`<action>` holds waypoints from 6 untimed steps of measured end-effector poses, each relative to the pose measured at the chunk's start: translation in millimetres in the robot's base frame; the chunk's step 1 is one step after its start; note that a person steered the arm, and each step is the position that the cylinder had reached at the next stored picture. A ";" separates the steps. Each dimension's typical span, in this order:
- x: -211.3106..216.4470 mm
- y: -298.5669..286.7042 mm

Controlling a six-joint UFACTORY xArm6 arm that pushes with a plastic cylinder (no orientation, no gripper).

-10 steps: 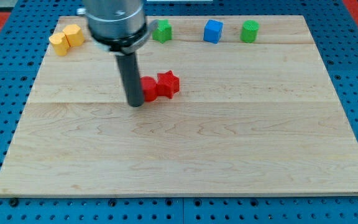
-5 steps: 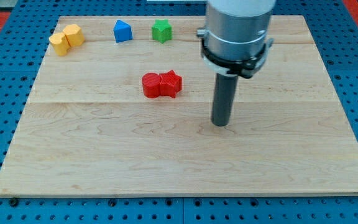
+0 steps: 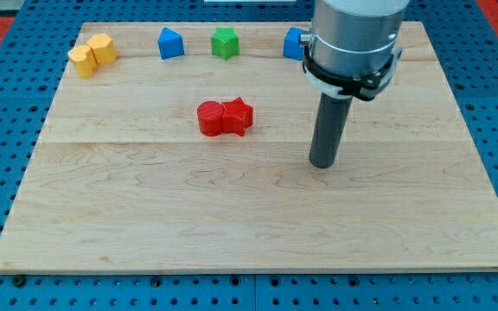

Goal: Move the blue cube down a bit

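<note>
The blue cube sits near the view's top, right of centre; only its left part shows, the rest is hidden behind the arm's grey body. My tip rests on the board well below the cube, toward the view's bottom and slightly to the right of it, touching no block.
A blue pointed block and a green star block sit along the top. Two yellow blocks sit together at the top left. A red cylinder touches a red star block left of my tip.
My tip moved from beside the red blocks far to the right, then slightly further right. The arm's body now covers the green block at the top right and part of the blue cube.
</note>
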State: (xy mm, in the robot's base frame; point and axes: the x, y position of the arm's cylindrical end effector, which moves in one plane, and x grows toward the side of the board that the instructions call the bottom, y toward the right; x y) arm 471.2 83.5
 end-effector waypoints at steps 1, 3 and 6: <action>-66.5 -1.7; -153.2 12.8; -253.9 22.3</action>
State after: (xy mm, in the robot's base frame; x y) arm 217.3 105.8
